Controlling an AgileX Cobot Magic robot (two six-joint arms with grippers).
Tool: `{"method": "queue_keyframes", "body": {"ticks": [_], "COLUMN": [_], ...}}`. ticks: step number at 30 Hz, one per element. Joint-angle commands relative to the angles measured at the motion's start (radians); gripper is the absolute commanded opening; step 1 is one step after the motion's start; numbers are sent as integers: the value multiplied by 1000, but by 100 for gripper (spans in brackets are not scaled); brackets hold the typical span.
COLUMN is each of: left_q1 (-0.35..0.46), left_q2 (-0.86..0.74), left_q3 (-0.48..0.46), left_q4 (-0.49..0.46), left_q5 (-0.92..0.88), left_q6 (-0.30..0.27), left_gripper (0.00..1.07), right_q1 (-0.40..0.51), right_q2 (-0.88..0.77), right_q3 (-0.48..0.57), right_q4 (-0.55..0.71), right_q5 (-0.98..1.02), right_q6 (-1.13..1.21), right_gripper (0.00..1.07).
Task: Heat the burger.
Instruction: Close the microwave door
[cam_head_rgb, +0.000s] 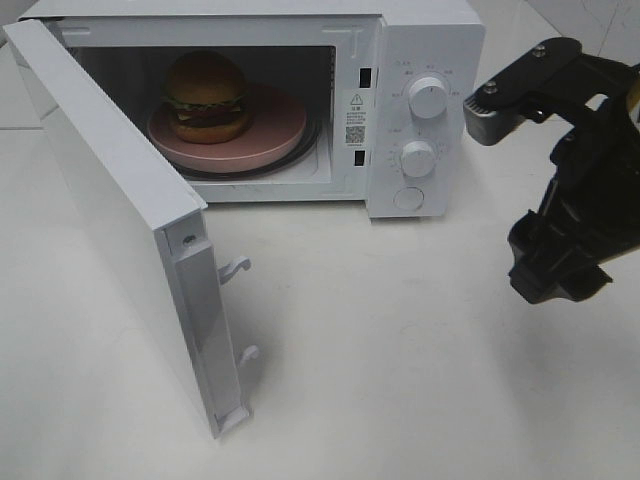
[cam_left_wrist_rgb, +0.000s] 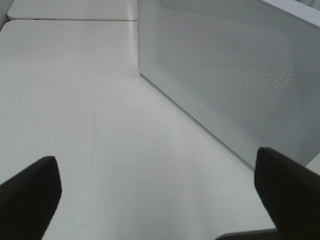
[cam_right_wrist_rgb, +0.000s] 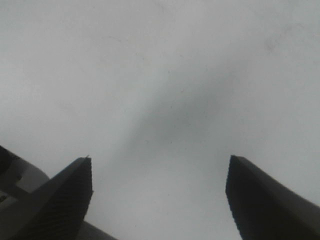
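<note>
The burger (cam_head_rgb: 206, 95), with a golden-brown bun, green lettuce and a dark patty, sits on a pink plate (cam_head_rgb: 272, 135) inside the white microwave (cam_head_rgb: 430, 50). The microwave door (cam_head_rgb: 110, 220) stands swung wide open toward the front left. My right gripper (cam_head_rgb: 556, 285) hangs open above the table to the right of the microwave, and nothing lies between its fingers (cam_right_wrist_rgb: 65, 200). The left arm is outside the high view. In the left wrist view my left gripper (cam_left_wrist_rgb: 157, 200) is open and empty, low over the table, facing the door's perforated outer panel (cam_left_wrist_rgb: 235, 75).
Two round knobs (cam_head_rgb: 428, 97) (cam_head_rgb: 417, 158) and a round button (cam_head_rgb: 408, 198) sit on the microwave's right panel. Two latch hooks (cam_head_rgb: 236, 268) stick out of the door's edge. The white tabletop (cam_head_rgb: 400, 350) spreads in front of the microwave.
</note>
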Motion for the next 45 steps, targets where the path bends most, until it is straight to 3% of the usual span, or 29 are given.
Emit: {"method": "queue_keyframes", "body": {"ticks": [1, 15, 26, 35, 38, 41, 45], "left_q1": [4, 4, 4, 4, 4, 4, 4], "left_q2": [-17, -17, -17, -17, -17, -17, -17], "left_q3": [0, 0, 0, 0, 0, 0, 0], "left_q4": [-4, -4, -4, -4, -4, -4, -4], "left_q5": [-9, -9, -9, -9, -9, -9, -9], "left_q6": [-3, -3, -3, -3, -3, -3, -3], "left_gripper": [98, 98, 98, 98, 98, 98, 98], "right_q1": [-3, -3, -3, -15, -75, -214, -272], "right_q2": [-27, -186, -525, -697, -746, -824, -874], "right_q3": [13, 87, 205, 310, 349, 365, 365], "right_q4": [-4, -1, -4, -2, 0, 5, 17], "right_q5": [50, 198, 223, 181, 156, 141, 146], "right_q6": [23, 71, 99, 99, 99, 95, 81], "right_gripper": [73, 73, 73, 73, 73, 73, 73]}}
